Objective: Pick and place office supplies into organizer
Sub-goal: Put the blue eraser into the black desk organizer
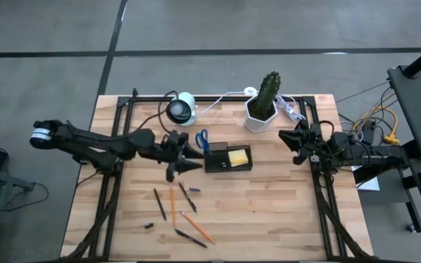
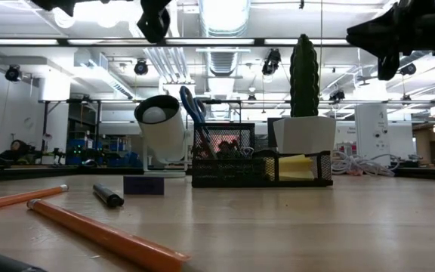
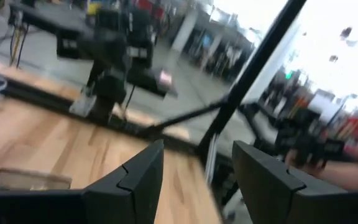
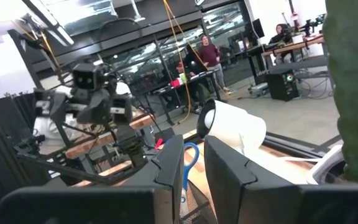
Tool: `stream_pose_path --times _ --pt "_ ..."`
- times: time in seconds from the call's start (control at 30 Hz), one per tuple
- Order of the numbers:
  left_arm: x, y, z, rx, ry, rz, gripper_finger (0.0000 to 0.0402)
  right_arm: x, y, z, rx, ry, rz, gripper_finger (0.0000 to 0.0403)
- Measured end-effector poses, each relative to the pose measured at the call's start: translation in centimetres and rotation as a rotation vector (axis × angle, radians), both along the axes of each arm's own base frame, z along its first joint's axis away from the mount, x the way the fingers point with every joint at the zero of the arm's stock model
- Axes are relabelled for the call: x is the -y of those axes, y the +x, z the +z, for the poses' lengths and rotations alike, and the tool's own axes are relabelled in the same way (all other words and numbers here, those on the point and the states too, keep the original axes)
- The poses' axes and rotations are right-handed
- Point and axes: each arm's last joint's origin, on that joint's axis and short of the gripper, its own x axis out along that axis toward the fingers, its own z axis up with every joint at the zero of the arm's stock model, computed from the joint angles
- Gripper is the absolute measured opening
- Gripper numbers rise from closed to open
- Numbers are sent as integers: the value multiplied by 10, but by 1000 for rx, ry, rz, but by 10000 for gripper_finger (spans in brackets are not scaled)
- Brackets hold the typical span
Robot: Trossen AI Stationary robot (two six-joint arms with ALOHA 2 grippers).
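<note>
The black mesh organizer stands mid-table. The blue-handled scissors stick upright out of its left compartment, and the yellow sticky-note pad lies in its right one. On the wood nearer the front lie orange pencils, black pens and small dark stubs. My left gripper hovers open just left of the organizer, above the table, and holds nothing. My right gripper waits raised near the table's right edge with a narrow gap between its fingers.
A white hexagonal pot with a cactus stands behind the organizer. A white round camera-like device and white cables lie along the far edge. Bare wood shows right of the organizer.
</note>
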Motion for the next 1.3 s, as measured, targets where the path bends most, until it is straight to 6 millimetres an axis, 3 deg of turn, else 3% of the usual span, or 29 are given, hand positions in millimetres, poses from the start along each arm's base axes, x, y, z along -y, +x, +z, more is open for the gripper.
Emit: stream_pose_path --times 0.2,0.4,0.83,1.03,1.3 --pt "12 11 -1 -299 98 -50 175 0 0 0 -5 1 -6 54" --pt "23 23 -18 -579 165 -103 175 0 0 -1 -7 1 -6 54" --pt "48 54 -65 -880 240 -177 175 0 1 -4 -39 2 -5 54" --pt "50 58 -87 -1031 279 -156 175 0 1 -4 -41 1 -5 54" --pt "49 62 -105 -1102 328 -102 175 0 1 -5 -53 4 -4 54"
